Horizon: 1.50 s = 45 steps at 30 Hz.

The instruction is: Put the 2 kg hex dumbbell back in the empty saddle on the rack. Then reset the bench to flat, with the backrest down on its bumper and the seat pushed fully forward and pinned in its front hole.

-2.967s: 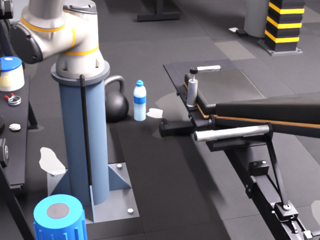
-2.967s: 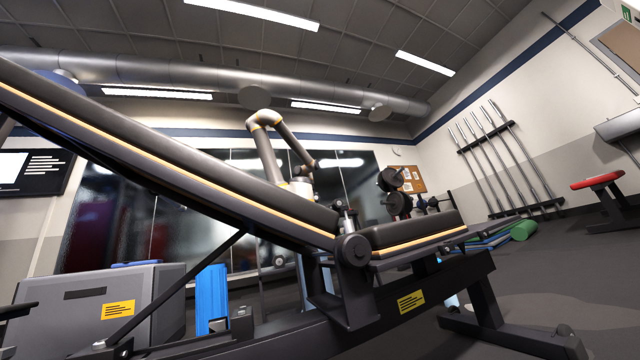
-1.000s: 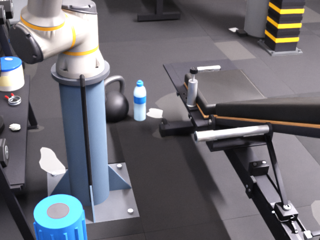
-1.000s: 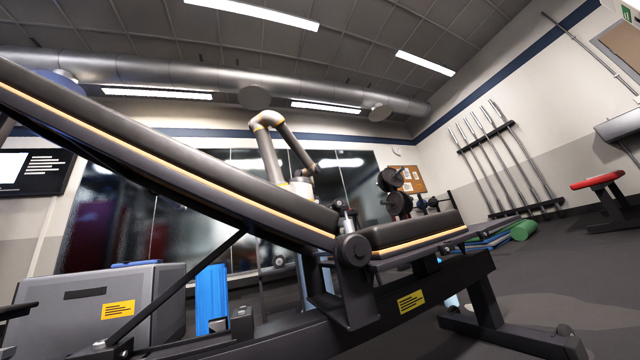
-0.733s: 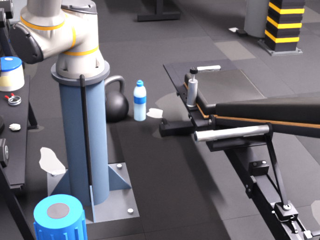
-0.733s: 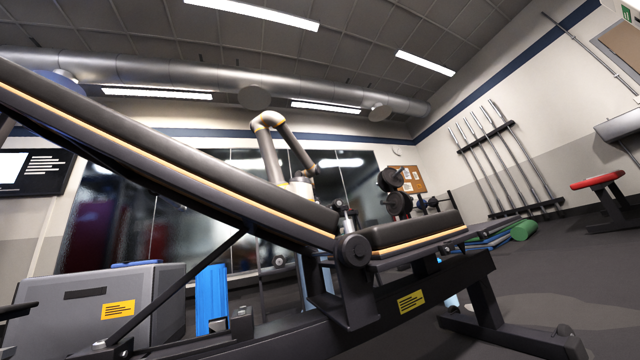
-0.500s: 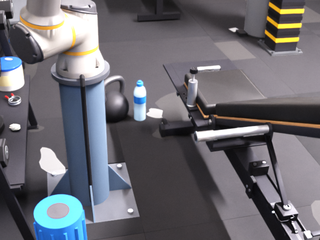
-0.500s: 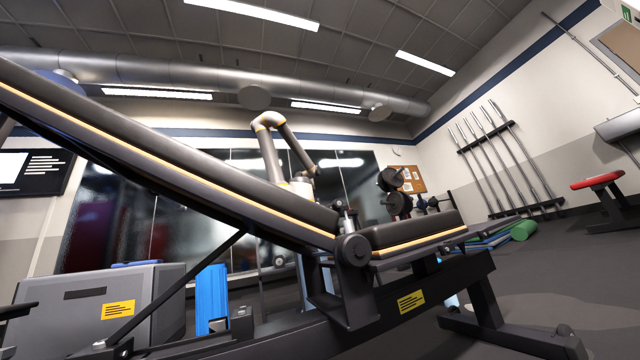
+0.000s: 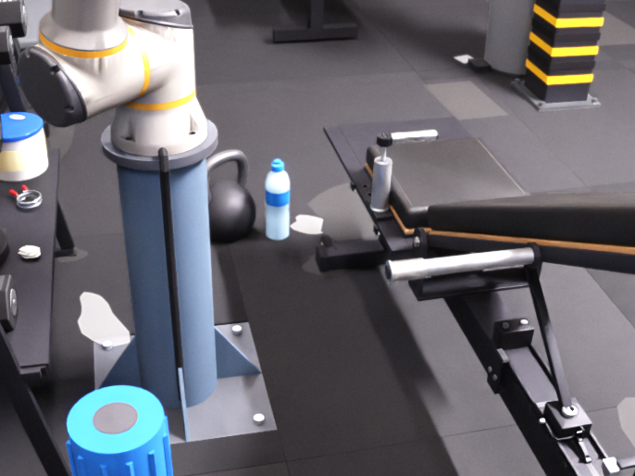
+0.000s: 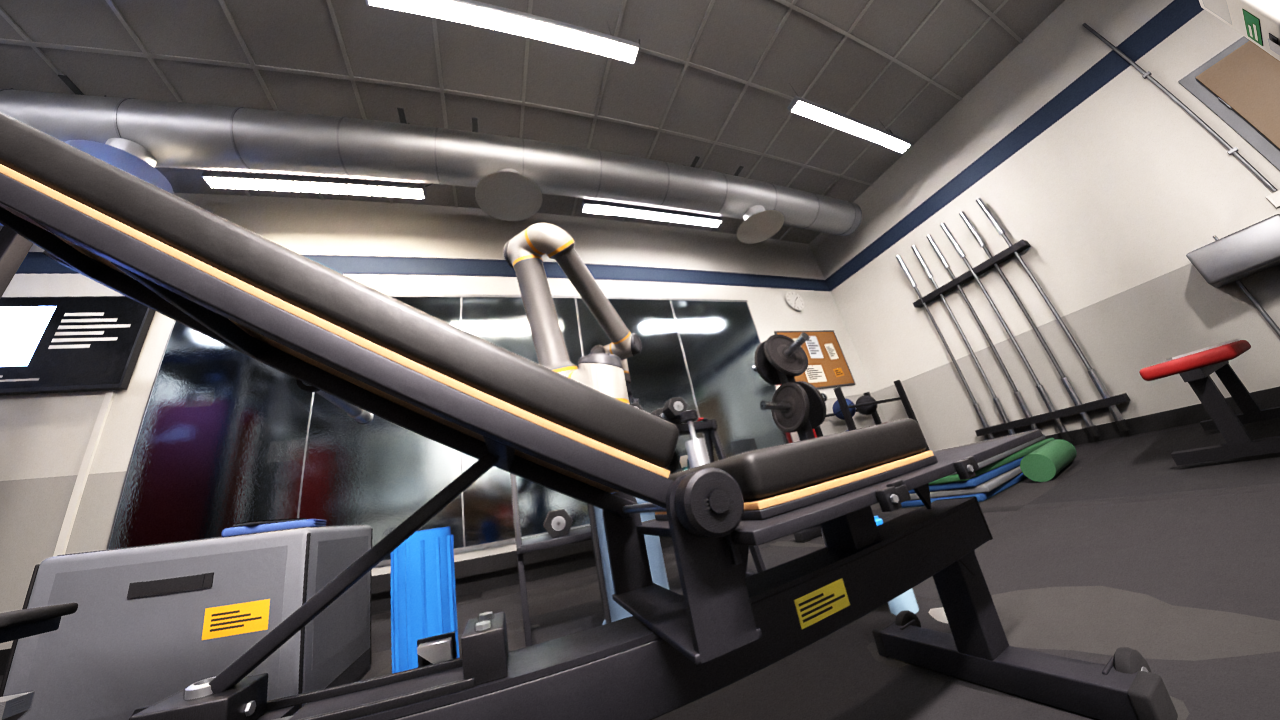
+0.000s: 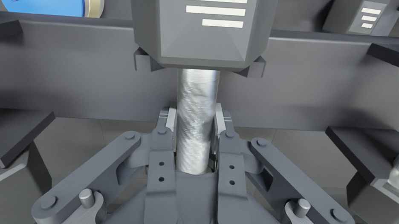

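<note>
The hex dumbbell's knurled steel handle (image 11: 197,119) runs up between the fingers of my gripper (image 11: 195,117), which are closed on it from either side; its grey hex head (image 11: 200,30) with white label bars fills the top of the wrist camera, over a pair of saddle blocks (image 11: 252,68) on the rack's dark rail (image 11: 83,75). The gripper itself is out of sight in the side cameras. The bench stands to the right with its backrest (image 10: 340,340) raised on its strut (image 10: 358,573). The seat pad (image 9: 451,172) lies flat, its pull-pin (image 9: 382,179) at the front corner.
A white tub with a blue lid (image 9: 20,146) sits on the rack shelf at left, beside a small ring (image 9: 28,199). My blue pedestal (image 9: 166,277) stands between rack and bench. A kettlebell (image 9: 230,205) and water bottle (image 9: 277,200) stand on the floor behind it, a blue foam roller (image 9: 118,433) in front.
</note>
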Each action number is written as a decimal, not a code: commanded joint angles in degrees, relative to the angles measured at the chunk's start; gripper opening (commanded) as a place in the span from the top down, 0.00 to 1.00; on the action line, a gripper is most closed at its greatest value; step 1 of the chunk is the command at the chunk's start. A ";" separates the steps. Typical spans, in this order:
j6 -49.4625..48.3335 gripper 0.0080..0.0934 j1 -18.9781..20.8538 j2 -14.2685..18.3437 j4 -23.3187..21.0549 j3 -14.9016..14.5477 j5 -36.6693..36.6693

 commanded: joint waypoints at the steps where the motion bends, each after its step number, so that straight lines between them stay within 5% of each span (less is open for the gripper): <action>1: 0.00 1.00 0.00 -0.10 -0.24 -0.35 0.00; 39: 0.00 1.00 0.00 0.09 -0.21 0.02 0.00; 45: 0.00 0.88 0.00 0.10 -0.20 0.04 0.00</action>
